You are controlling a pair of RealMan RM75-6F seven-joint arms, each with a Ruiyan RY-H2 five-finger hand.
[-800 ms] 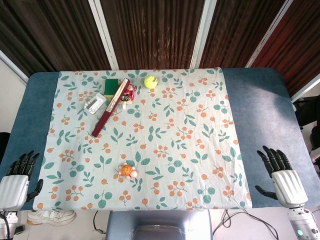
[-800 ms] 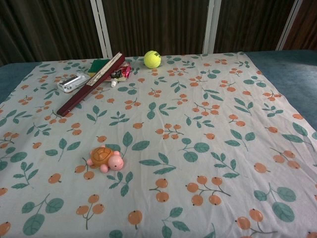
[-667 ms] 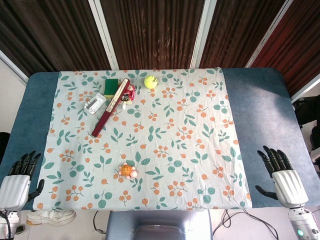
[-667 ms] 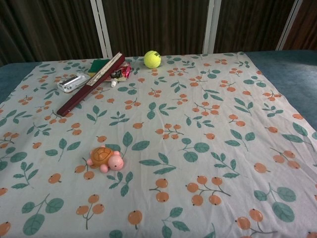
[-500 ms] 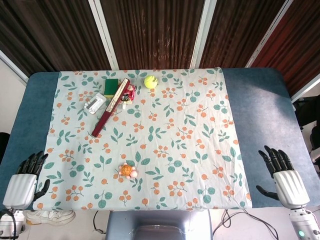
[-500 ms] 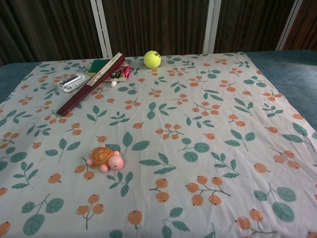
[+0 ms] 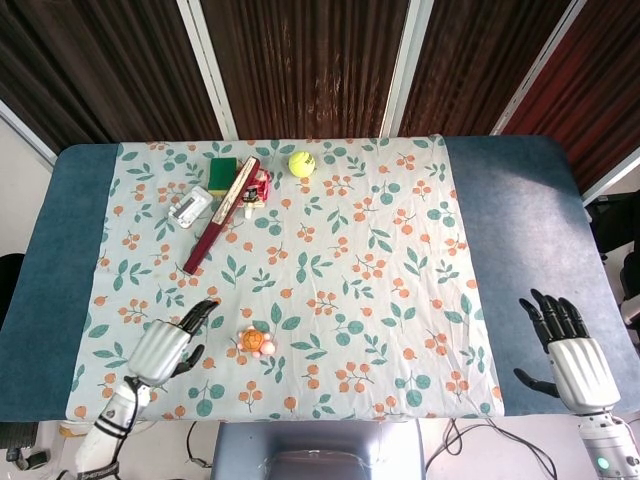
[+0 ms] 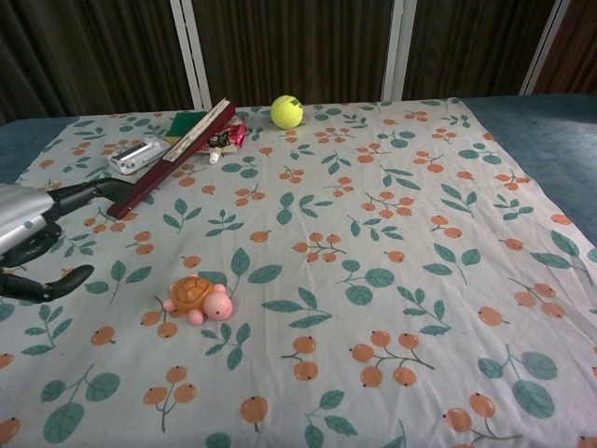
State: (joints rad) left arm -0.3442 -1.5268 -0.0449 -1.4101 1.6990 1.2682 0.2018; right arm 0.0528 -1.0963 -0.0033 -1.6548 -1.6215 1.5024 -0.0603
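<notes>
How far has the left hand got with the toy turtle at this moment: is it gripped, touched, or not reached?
Not reached yet. The left hand is over the floral cloth with fingers apart, close beside the toy turtle but apart from it, holding nothing. The turtle sits on the cloth, ungripped. The right hand is open at the table's near right edge, far from everything. Contact, grip and lift all remain.

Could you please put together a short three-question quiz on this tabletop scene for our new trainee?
1. True or false: the left hand holds the turtle toy.
2. Which thing lies nearest the tennis ball: A) the turtle toy, B) the red packet, C) the right hand?
3. What does the long dark red folded fan partly cover at its far end?

Key: 1. False, it is open beside the toy. 2. B. 3. The green and yellow sponge.
</notes>
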